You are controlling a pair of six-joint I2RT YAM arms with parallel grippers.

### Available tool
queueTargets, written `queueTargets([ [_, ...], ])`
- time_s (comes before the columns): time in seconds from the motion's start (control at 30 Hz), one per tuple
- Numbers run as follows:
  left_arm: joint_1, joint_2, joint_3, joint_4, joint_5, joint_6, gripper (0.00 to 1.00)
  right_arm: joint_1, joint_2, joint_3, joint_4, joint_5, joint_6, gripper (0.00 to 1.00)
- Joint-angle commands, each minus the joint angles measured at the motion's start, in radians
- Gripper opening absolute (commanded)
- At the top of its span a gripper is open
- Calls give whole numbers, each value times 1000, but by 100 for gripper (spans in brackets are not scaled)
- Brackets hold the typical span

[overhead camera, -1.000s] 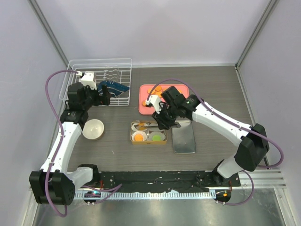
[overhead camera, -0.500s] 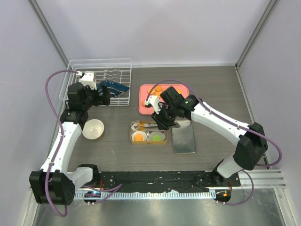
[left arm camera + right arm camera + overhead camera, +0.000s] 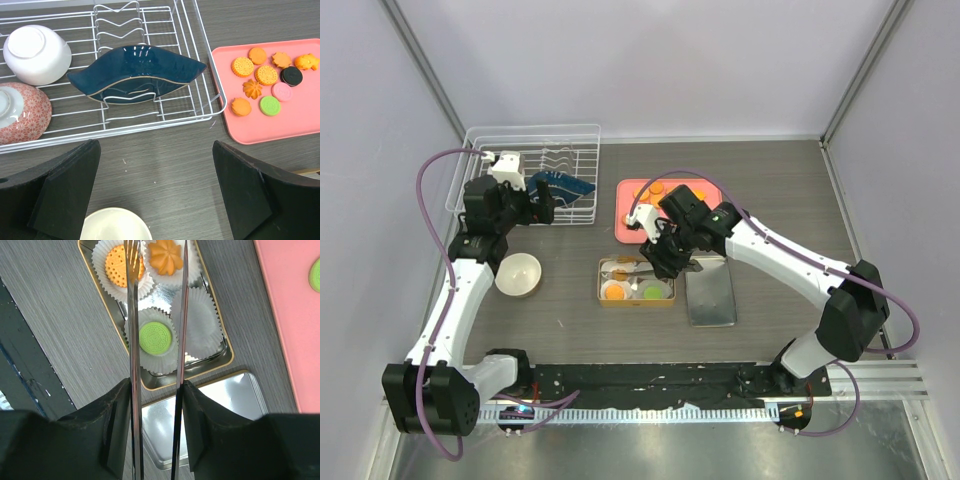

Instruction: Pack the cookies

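Lilac walls box in a dark wood-grain desk, and the busy spot on it is the right gripper. Its two black fingers are pinched onto the arms of a pair of metal tongs, used, I'd guess, because bare fingers are too blunt for such small pieces. The tong tips stand apart on either side of a flower-shaped orange cookie lying in its paper cup; whether they touch it I cannot tell. Around it, in the gold tin near the middle of the desk, a round orange cookie and a green cookie each fill a cup. One empty cup is left, so this tin looks nearly packed. Its silver lid lies just beside it on the right-edge side, presumably kept clear until closing. Toward the far edge sits the pink tray with the loose cookies. Near the far left corner the left gripper hangs wide open and empty before the wire rack, seemingly parked clear. Only the right wrist view shows what each cup holds, since from overhead the arm hides part of the tin and part of the tray. Only the left wrist view lays out the tray's stock: mostly orange, one black, one pink, one green.
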Motion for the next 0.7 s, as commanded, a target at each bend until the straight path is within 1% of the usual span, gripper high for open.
queueTargets([
  [0.0, 5, 3, 8, 50, -1, 6, 100, 5, -32, 35, 31, 13, -10, 48],
  [0.3, 5, -2, 6, 50, -1, 8, 99, 5, -76, 64, 16, 27, -13, 48],
  [0.43, 5, -3, 6, 47, -1, 8, 100, 2, -118, 87, 16, 73, -16, 48],
  [0.53, 5, -3, 8, 48, -3, 6, 100, -21, -139, 110, 24, 98, -14, 48],
  [0.67, 6, -3, 8, 48, 2, 6, 100, -87, -138, 138, 36, 119, 3, 48],
])
